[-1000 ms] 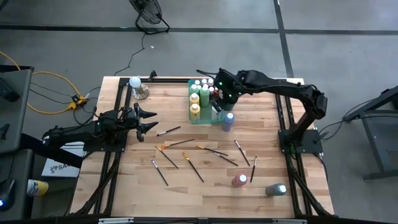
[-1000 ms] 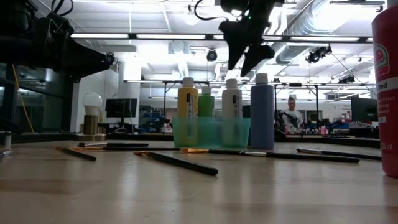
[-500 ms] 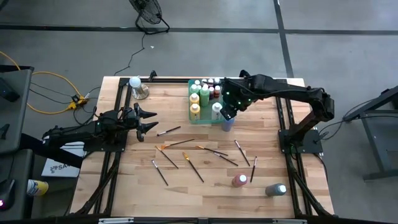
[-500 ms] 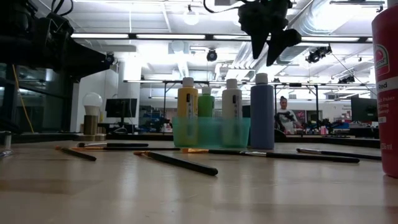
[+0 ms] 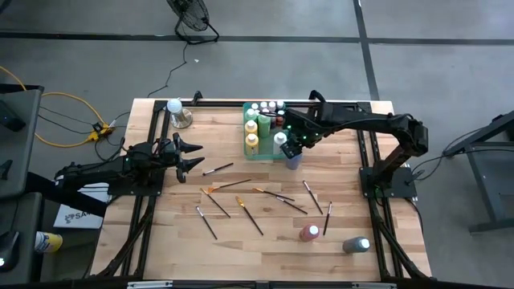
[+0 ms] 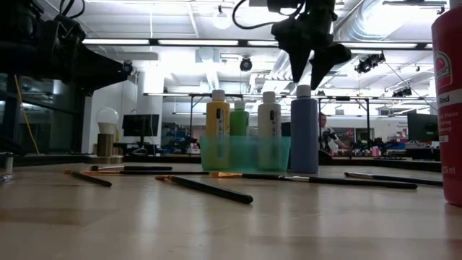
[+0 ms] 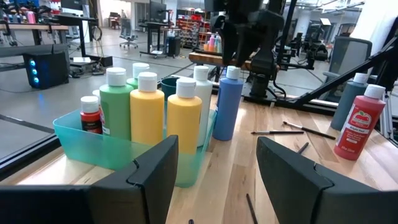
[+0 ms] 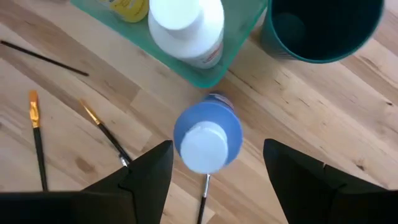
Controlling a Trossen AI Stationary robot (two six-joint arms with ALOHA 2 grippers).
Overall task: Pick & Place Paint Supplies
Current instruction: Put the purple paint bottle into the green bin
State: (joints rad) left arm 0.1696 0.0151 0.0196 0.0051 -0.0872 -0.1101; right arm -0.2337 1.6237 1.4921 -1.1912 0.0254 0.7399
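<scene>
1. Left hand (image 5: 191,155) waits with its fingers spread wide and nothing between them, well to the left of the green tray (image 5: 265,154), at the counter's (image 5: 233,233) left edge; it has not shifted over the last second.

2. Several brushes (image 5: 238,184) lie scattered on the bare wood on the near side of the green tray, none of them touched yet (dark handles all, some with orange bristles).

3. Inside the green tray stand the yellow bottles (image 7: 184,122), a green one (image 7: 115,111), a white one (image 8: 188,28) and a few small ones.

4. Right hand (image 5: 294,145) has edged a little nearer and lower from over the green tray's right side, so that it hangs straight above the blue bottle (image 8: 208,134), which stands upright on the counter just outside the green tray's near right corner. Its fingers are wide apart and empty, and in the right wrist view the white cap sits between them. In the low view the fingertips are just above the cap, not yet around it.

5. My reading: the arm has finished lining up and the blue bottle is the next pick, with a straight descent and a squeeze to come.

6. Farther right and nearer than the green tray, a red bottle (image 5: 309,233) and a grey one (image 5: 356,244) wait on the counter.
</scene>
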